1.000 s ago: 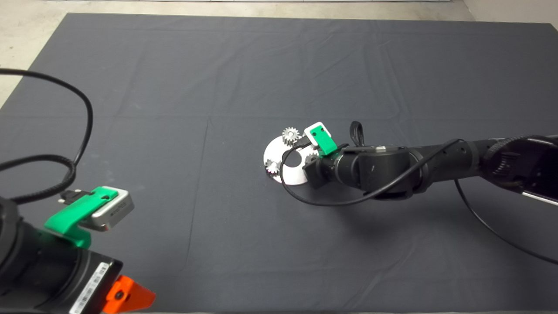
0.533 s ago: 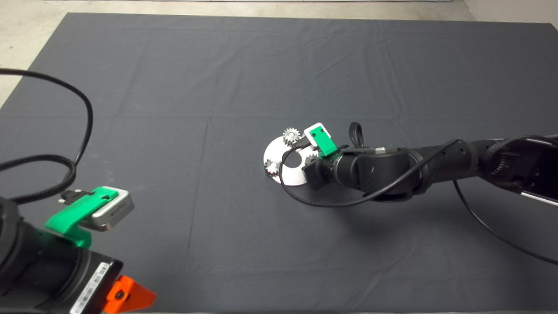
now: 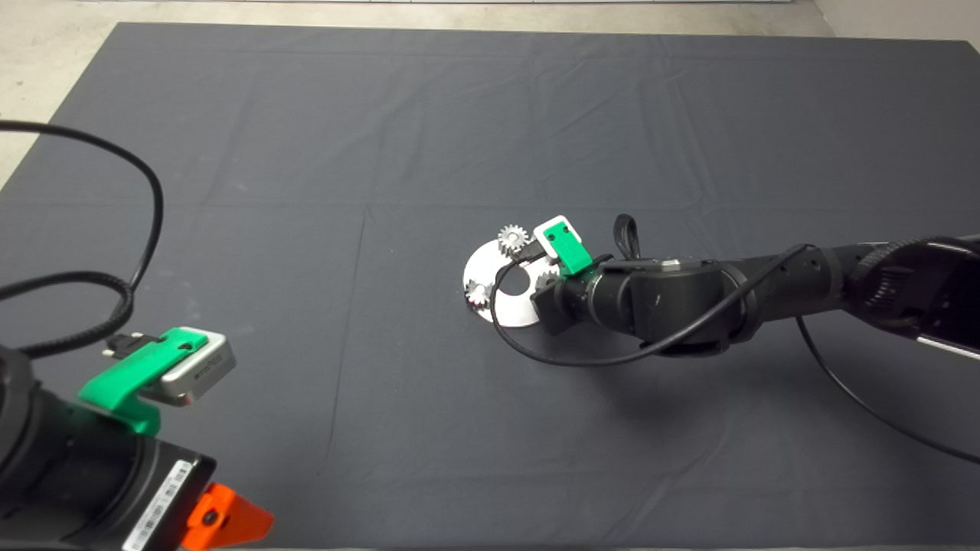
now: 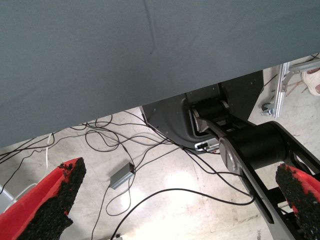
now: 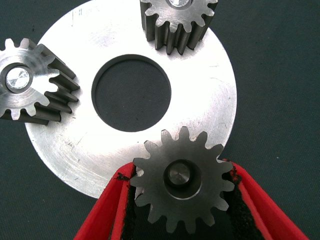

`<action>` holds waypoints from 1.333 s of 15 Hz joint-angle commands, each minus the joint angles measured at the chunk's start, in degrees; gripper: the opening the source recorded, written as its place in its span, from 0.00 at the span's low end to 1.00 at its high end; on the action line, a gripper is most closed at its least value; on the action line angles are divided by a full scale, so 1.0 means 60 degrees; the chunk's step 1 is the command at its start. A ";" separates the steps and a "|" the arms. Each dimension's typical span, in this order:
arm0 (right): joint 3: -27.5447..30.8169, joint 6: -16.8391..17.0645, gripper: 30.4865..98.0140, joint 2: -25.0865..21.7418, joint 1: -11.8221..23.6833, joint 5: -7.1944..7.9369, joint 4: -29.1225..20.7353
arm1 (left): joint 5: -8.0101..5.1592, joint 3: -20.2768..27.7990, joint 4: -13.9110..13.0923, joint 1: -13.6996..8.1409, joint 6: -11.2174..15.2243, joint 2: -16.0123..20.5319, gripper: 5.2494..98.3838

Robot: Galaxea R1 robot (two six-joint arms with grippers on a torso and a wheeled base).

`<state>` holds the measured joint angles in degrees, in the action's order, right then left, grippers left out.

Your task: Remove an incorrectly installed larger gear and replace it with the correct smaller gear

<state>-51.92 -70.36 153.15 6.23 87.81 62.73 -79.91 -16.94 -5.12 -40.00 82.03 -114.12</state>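
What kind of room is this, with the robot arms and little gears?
Probably a robot test lab: a dark mat covers the table, gears sit on a metal disc, and loose cables trail over the bare floor.

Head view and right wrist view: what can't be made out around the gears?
Head view: the right gripper and its arm mostly hide the third small grey steel spur gear on the round steel plate.
Right wrist view: whether the gripper clamps that gear; it sits between the two fingers.
No view shows the wide bevel-toothed gear.
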 commanded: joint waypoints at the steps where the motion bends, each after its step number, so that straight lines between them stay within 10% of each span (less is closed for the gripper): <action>1: 0.0218 -0.0065 0.15 -0.0014 0.0266 0.0277 0.0053 | -0.0027 0.0131 -0.0089 -0.0073 -0.0005 -0.0003 0.99; 10: 0.1207 -0.0108 0.26 -0.0316 0.0889 0.0292 -0.0181 | -0.0012 0.0131 -0.0084 -0.0073 -0.0005 -0.0003 0.99; 13: 0.3218 -0.1522 0.33 -0.1786 0.2983 0.0292 -0.2607 | -0.0012 0.0131 -0.0087 -0.0073 0.0010 0.0068 0.99; 17: 0.4611 -0.1633 0.40 -0.4781 0.4787 0.0292 -0.6834 | 0.0017 0.0088 -0.0070 -0.0073 0.0054 0.0099 0.99; 20: 0.5214 -0.1647 0.46 -0.5464 0.5304 0.0277 -0.9507 | 0.0221 0.0146 -0.0070 -0.0073 -0.0019 -0.0104 0.99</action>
<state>-30.21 -77.74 131.79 26.86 88.24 31.13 -79.74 -16.94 -5.10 -40.02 82.16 -113.88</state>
